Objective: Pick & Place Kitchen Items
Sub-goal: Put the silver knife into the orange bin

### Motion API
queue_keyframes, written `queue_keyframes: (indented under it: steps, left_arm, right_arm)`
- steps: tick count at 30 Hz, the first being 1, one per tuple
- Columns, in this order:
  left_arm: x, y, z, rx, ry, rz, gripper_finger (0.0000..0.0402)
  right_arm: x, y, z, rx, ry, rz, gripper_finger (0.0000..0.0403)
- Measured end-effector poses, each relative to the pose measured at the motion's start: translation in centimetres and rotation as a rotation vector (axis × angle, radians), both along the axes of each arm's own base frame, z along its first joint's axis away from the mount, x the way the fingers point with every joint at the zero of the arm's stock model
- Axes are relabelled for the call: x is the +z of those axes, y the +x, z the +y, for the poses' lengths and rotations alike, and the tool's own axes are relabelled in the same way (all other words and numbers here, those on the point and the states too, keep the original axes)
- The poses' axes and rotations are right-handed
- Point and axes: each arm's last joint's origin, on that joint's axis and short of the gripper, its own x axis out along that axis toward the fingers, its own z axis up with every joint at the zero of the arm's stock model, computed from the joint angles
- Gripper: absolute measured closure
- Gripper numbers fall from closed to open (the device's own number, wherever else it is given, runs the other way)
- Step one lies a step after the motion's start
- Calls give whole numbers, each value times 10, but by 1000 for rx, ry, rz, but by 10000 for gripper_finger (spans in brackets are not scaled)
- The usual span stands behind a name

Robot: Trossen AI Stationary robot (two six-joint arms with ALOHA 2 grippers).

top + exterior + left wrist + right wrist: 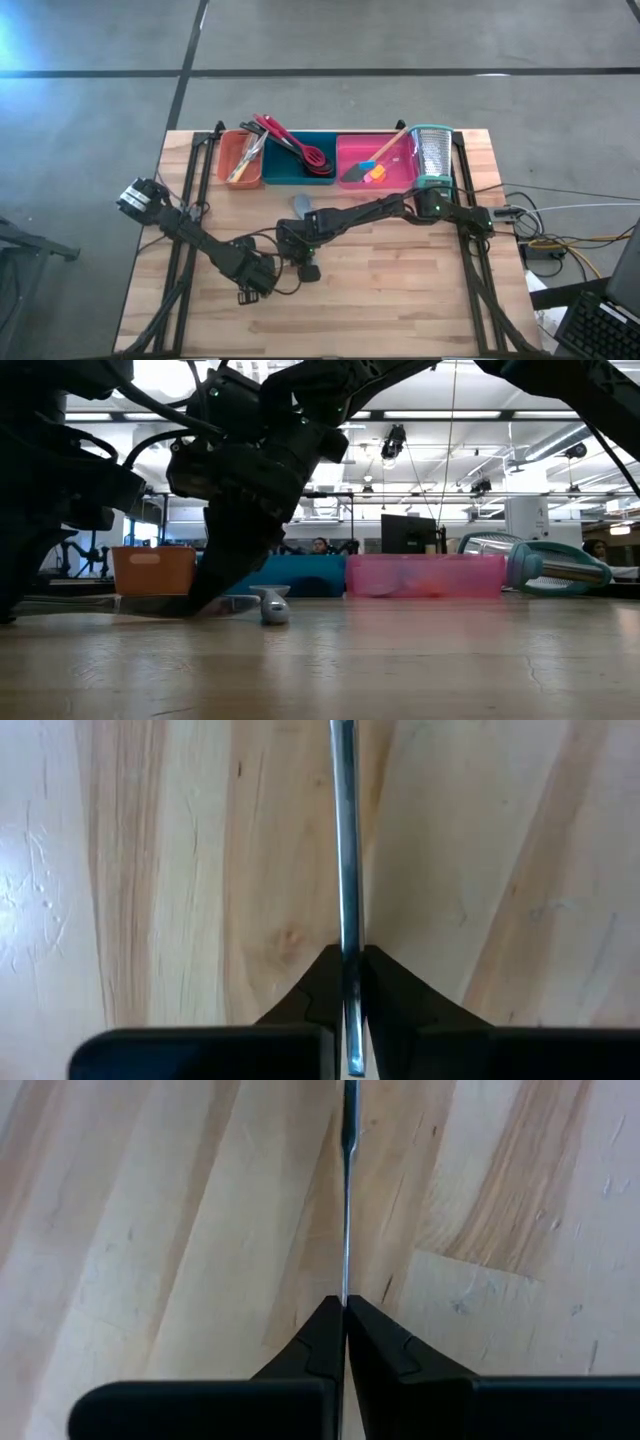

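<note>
Both grippers meet low over the table's middle. My left gripper (262, 278) (348, 970) is shut on a slim metal handle (345, 840), seen edge-on. My right gripper (303, 248) (345, 1315) is shut on a thin metal blade (346, 1230) that thickens into a darker part (348, 1110) farther out. It looks like a knife. Whether both hold the same one, I cannot tell. A dark piece (311, 271) shows between the two grippers. A small grey tool (300, 203) (272, 605) lies on the wood beyond them. My left gripper pinches the metal handle (347, 935) between its two fingers, from above, pointing down at the table. The handle stands on edge and runs on past the fingers both ways. My right gripper pinches the thin blade (346, 1285) between its fingers from above. The blade stands on edge, and its thicker dark part lies away from the fingers.
Along the far edge stand an orange tray (240, 157), a teal tray (298, 170) and a pink tray (385, 160), each holding utensils. A metal grater (433, 150) (545, 565) lies at the right end of the row. Bare wood spreads on the near side.
</note>
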Motion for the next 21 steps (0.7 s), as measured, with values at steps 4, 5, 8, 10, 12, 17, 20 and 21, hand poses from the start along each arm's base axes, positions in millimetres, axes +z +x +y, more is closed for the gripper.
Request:
queue_keyframes:
  steps: [4, 5, 8, 10, 12, 17, 20, 21]
  left_arm:
    - [0, 0, 0, -6, 1, 1, 377]
    - [0, 0, 0, -10, 2, 0, 377]
    - [0, 0, 0, -24, 6, -5, 377]
    - [0, 0, 0, -29, 8, -5, 377]
    - [0, 0, 0, -26, 9, -6, 377]
    - [2, -1, 1, -3, 50, -30, 377]
    - [7, -6, 4, 35, 135, -63, 377]
    - [8, -10, 8, 49, 192, -74, 377]
  right_arm:
    - [6, -1, 0, -34, 75, 17, 394]
    - [8, -1, 0, -31, 94, 15, 392]
    - [17, -4, 1, -3, 111, 13, 378]
    - [28, -10, 1, 11, 105, 32, 362]
    - [44, -12, 1, 21, 103, 4, 344]
    - [73, -30, -2, 3, 97, 89, 306]
    - [86, -45, -2, -35, 55, 174, 300]
    - [88, -49, -1, -52, 27, 195, 301]
